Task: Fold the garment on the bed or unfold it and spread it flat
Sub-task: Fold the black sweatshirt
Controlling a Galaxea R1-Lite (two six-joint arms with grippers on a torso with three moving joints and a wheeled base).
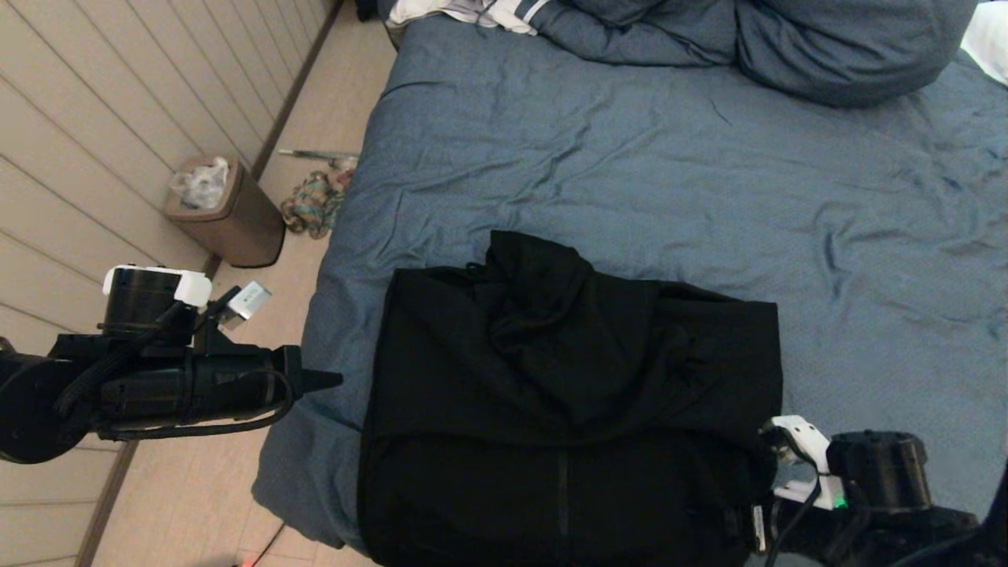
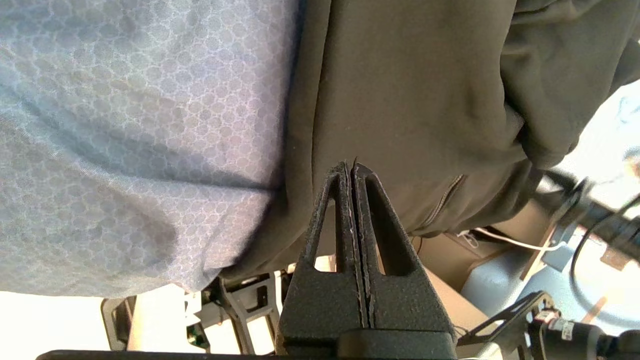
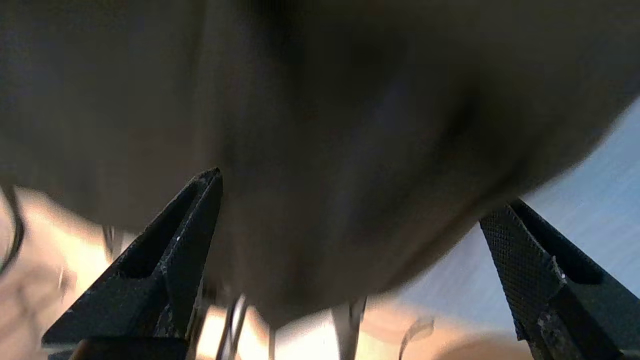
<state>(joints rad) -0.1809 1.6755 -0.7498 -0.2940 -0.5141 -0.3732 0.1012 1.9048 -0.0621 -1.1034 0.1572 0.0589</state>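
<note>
Slate-blue and wrinkled, the bed (image 1: 630,157) fills most of the head view, and the garment (image 1: 567,409) lies on its near part, close to the bed's left edge. It is a black hooded sweatshirt gathered into a rough rectangle, with the hood bunched in a dark mound on its far side and the zip running down the middle of the near part, which hangs over the near edge of the bed. In the left wrist view the sweatshirt's edge meets the patterned blue duvet cover, with a zip pocket showing in the black fabric.

The left gripper (image 1: 335,381) hangs just off the left edge of the bed, pointing steeply down and tilted toward the garment's left edge and apart from it; its fingers (image 2: 345,200) are pressed flat together with nothing between them. The right gripper (image 3: 350,200) is low at the garment's near right corner, mostly hidden in the head view; its fingers (image 3: 190,225) stand spread wide, with the blurred dark cloth close in front of them and none of it pinched.

Blue pillows (image 1: 827,47) are heaped at the far end of the bed, with a white striped cloth (image 1: 488,12) beside them. On the floor to the left stand a brown waste bin (image 1: 228,213) against the panelled wall and a multicoloured rag (image 1: 315,201) next to it
</note>
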